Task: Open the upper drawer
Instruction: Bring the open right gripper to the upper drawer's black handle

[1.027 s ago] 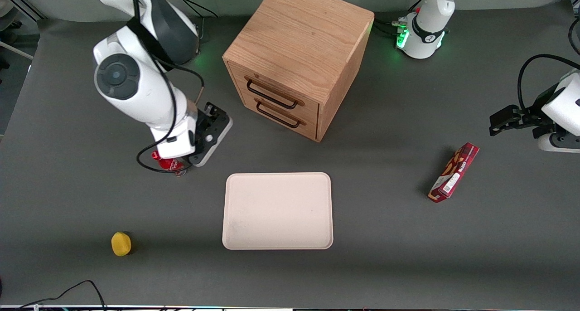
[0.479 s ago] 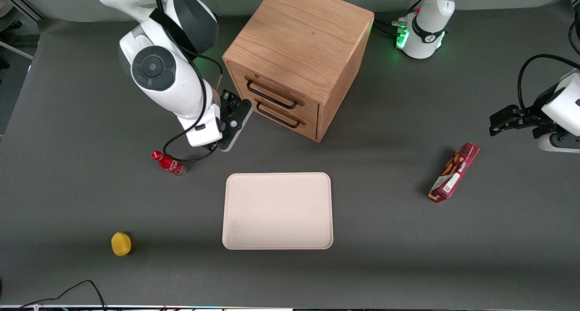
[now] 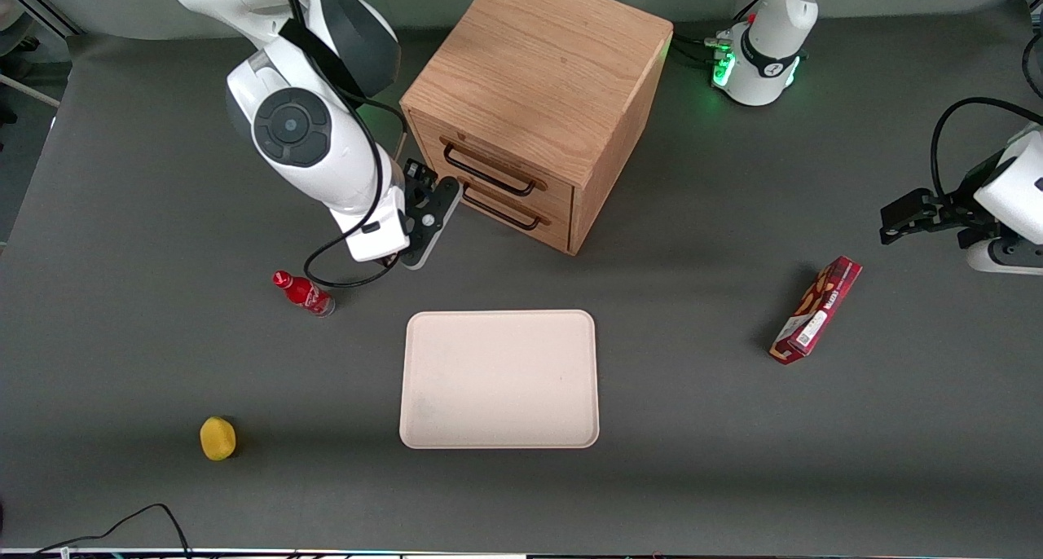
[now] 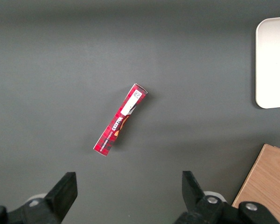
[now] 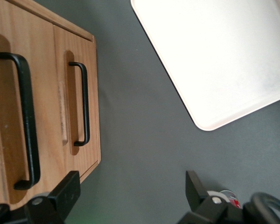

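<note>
1. We are seeing the upper drawer (image 3: 499,161) sitting flush in the oak cabinet (image 3: 538,78), above the lower drawer (image 3: 507,204).
2. Our gripper (image 3: 424,186) is hovering in front of both drawers, fingers spread, touching nothing.
3. The tray (image 3: 499,378) is lying on the worktop (image 3: 693,429).

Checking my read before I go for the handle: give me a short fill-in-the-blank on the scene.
1. Both drawers of the cabinet are ____.
2. The gripper is open and holds ____.
3. The upper drawer has a handle coloured ____.
4. The flat thing nearer the front camera than the cabinet is a ____.

Missing words: shut; nothing; black; tray
</note>
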### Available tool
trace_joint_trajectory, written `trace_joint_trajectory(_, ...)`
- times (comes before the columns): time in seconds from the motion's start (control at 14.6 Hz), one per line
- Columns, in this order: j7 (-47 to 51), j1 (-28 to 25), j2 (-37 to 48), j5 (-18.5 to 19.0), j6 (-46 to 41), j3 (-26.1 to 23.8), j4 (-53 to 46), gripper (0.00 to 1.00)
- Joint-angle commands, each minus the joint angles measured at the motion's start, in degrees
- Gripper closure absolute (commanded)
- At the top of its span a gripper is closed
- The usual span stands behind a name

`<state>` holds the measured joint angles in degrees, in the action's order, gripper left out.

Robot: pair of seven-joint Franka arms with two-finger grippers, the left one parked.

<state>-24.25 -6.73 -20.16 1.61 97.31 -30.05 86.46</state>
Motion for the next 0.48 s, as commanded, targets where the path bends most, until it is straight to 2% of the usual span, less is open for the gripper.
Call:
trace_joint_trajectory(0.0, 0.52, -1.27, 0.04, -1.00, -0.28, -0.80, 1.69, 0.00)
trace_joint_trajectory(0.14, 2.09, -1.36, 0.21, -1.09, -0.01, -1.24, 2.74, 0.01)
trace_joint_trajectory(0.41, 6.57, -1.27, 0.12, -3.54, 2.35, -3.00, 4.42, 0.02)
